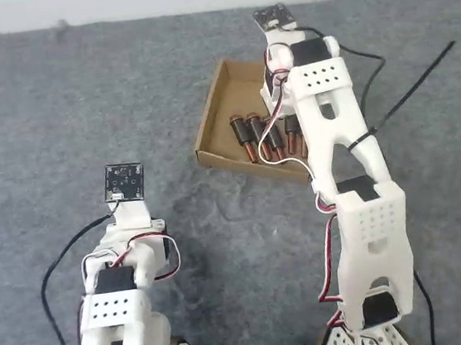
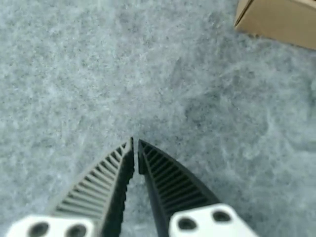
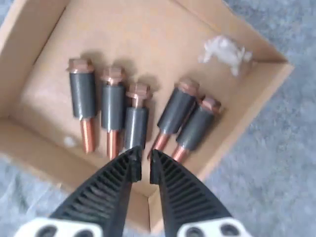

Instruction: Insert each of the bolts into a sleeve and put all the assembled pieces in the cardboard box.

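A grey felt-covered table [image 1: 80, 98] runs under everything. The right arm [image 1: 359, 208] stretches forward across it and over the far side of the cardboard box [image 1: 212, 116], hiding part of the box in the high view. The left arm [image 1: 122, 318] sits folded back near its base, well apart from the box, with black cables [image 1: 55, 276] trailing from it.

The box is an open, shallow tray lying flat on the felt; one of its corners [image 2: 281, 19] edges into the left wrist view. Inside it lie five assembled pieces [image 3: 112, 103] side by side, three close together and two touching each other just beside them at a slight angle. Each is a copper-coloured bolt [image 3: 88, 136] pushed through a dark grey sleeve [image 3: 81, 96], with the hex head at one end and bare thread at the other. On the middle piece [image 3: 136, 123] the head stands a little proud of its sleeve.

The right gripper [image 3: 143, 158] hangs over the threaded ends near the box wall, jaws drawn to a narrow slit and holding nothing. The left gripper [image 2: 136, 144] hangs above bare felt, tips almost touching, also empty.

A small white scrap [image 3: 224, 49] lies in a box corner
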Robot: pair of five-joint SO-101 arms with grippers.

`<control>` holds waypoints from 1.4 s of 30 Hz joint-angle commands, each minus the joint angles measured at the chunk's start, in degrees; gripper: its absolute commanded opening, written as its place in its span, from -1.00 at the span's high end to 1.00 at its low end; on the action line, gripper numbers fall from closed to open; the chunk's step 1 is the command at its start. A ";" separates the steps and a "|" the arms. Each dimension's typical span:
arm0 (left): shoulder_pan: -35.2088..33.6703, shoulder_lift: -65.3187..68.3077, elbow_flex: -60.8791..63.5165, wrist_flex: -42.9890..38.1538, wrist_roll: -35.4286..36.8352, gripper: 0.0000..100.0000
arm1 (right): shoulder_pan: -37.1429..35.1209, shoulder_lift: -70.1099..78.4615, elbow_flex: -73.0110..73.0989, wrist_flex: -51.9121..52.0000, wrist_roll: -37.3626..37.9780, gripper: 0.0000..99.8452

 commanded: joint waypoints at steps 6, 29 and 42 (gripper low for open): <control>0.44 -1.32 -1.54 -1.32 -0.35 0.98 | 0.66 -12.18 -2.81 9.98 0.62 0.99; 0.44 -1.32 -1.54 -1.32 -0.44 0.98 | 4.79 -62.02 64.97 -17.10 2.55 0.99; 0.53 -1.41 -1.54 -1.32 -0.44 0.98 | 9.80 -86.37 96.35 -33.36 2.64 0.99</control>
